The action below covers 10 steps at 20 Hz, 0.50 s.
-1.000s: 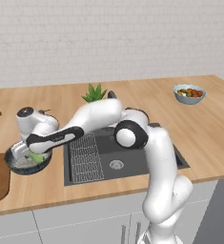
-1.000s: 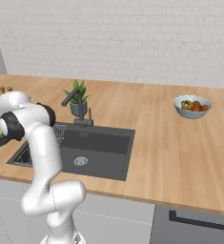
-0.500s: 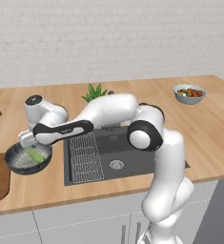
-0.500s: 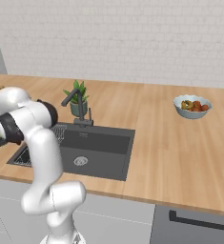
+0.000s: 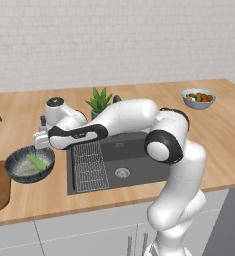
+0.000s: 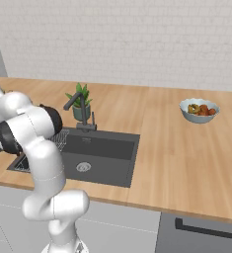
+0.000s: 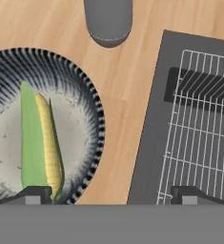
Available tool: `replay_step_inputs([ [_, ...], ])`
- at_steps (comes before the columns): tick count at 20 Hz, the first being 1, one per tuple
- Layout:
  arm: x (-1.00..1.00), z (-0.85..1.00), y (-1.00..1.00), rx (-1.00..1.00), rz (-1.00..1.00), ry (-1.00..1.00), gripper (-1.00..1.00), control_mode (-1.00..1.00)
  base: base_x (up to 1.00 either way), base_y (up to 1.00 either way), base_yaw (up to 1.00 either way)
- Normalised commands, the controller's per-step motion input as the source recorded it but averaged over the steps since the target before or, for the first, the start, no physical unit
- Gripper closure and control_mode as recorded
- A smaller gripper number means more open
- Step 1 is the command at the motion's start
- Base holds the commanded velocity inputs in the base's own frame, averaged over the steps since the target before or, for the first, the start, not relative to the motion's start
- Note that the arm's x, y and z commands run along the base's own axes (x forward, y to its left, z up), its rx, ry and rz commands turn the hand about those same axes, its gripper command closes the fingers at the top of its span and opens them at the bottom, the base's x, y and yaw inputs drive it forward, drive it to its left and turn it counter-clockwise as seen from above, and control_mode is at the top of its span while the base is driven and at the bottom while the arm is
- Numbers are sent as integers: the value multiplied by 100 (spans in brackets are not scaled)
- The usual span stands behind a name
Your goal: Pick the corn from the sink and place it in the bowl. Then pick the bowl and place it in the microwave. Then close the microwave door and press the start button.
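Corn [image 7: 43, 143] inside bowl [image 5: 29, 164], left of sink [image 5: 124, 160]; grey cylinder [image 7: 108, 20] near bowl; wire rack [image 7: 199, 124] in sink; end effector [image 7: 108, 194] released, empty.

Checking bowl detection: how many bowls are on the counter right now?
2. The bowl holding the corn sits left of the sink; a pale bowl of red and orange pieces sits far right. Others may be out of view.

No text, label, brand, number or sign can be read in any of the views.
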Motion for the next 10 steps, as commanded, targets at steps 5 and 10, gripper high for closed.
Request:
replay_step_inputs([
  [5,10,-1,0,0,-8,4,-100,-100,0,0,0],
  [10,23,-10,13,0,-1,14,-100,-100,0,0,0],
])
